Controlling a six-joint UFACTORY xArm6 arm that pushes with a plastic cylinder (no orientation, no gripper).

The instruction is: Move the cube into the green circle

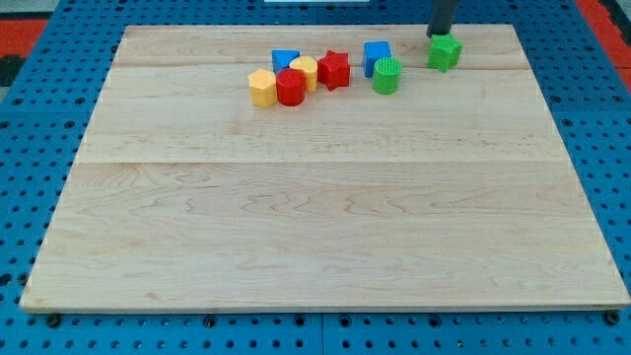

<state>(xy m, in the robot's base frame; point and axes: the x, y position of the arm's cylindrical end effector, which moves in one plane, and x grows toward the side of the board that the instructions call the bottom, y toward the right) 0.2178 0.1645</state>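
Cube (377, 56) — blue — near board's (325, 227) top edge, my tip (439, 35) by green star (445, 52)

Bright, even light falls from overhead, so the pale wooden bench (325, 227) shows its grain clearly and carries no glare or hot spots. Shadows are short and soft, hugging the bases of the blocks such as the red cylinder (291, 87) and the green cylinder (386, 75). Focus is slightly soft throughout, block edges a little fuzzy, with no visible bending at the edges.
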